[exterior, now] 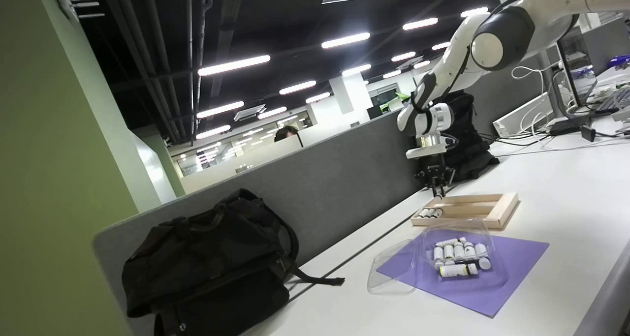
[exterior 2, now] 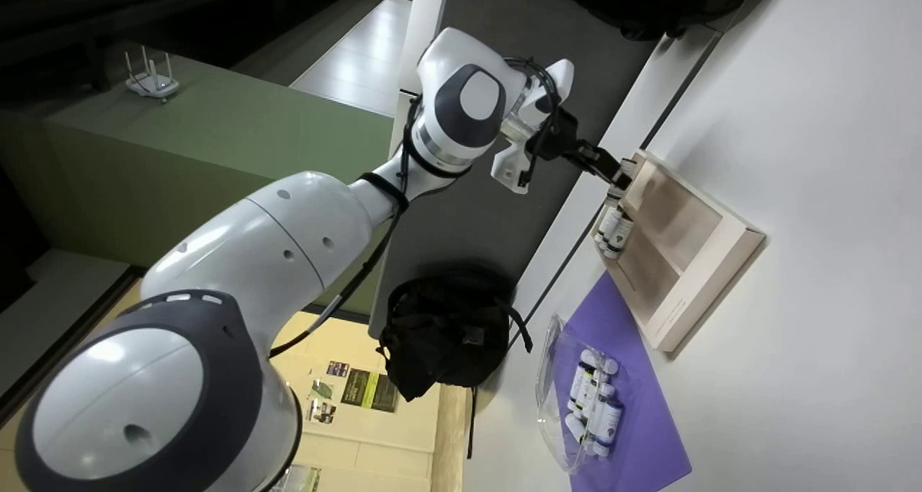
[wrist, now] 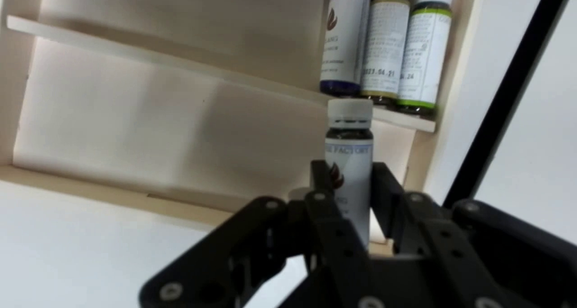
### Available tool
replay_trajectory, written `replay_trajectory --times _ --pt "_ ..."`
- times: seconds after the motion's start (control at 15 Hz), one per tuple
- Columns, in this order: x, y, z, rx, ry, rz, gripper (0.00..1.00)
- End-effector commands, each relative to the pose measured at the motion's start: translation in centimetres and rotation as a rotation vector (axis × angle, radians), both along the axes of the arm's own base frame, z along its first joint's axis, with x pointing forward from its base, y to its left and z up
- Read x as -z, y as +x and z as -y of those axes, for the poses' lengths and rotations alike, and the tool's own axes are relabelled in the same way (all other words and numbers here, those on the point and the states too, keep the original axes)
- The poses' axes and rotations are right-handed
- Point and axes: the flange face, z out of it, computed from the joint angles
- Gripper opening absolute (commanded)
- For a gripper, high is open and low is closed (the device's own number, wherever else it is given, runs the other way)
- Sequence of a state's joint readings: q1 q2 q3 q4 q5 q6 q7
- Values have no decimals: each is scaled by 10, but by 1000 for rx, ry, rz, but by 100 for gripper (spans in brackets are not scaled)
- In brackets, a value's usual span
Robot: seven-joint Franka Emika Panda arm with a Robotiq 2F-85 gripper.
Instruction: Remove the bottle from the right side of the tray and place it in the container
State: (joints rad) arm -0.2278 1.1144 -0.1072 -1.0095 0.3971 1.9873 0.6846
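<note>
**White-capped, white-labelled dark cylindrical bottle (wrist: 349, 152) gripped in my black two-fingered hand (wrist: 348, 172)**

In the wrist view the bottle's long axis runs from 12 to 6 o'clock, cap at 12. It sits between my fingers (wrist: 320, 178), its upper part jutting past their tips; they hide its base end. The shallow, rectangular light-tan wooden tray (wrist: 112, 118) spreads behind, toward 10 o'clock; whether the bottle touches it I cannot tell. Three white-labelled dark bottles (wrist: 386, 51) lie in it at 1 o'clock, cap ends cropped. In an exterior view the clear plastic container (exterior: 467, 224) is hard to trace over the purple square sheet (exterior: 521, 250).
</note>
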Motion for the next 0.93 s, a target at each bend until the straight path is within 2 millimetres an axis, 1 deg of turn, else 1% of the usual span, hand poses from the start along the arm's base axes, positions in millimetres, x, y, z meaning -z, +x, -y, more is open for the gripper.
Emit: replay_trajectory --times 0.0,0.07,0.2,0.33,0.47,0.67,0.87 --pt "-56 -13 -28 -130 4 11 11" --pt "-64 -13 -38 -159 -19 17 11" --pt "-66 -15 -75 -235 -56 -9 11" --pt "-58 -21 -120 -334 -70 -56 11" --pt "-44 -31 -165 -418 -88 -102 11" --pt "-23 -52 -228 -533 -107 -174 11" --pt "-11 -75 -273 -626 -148 -213 11"
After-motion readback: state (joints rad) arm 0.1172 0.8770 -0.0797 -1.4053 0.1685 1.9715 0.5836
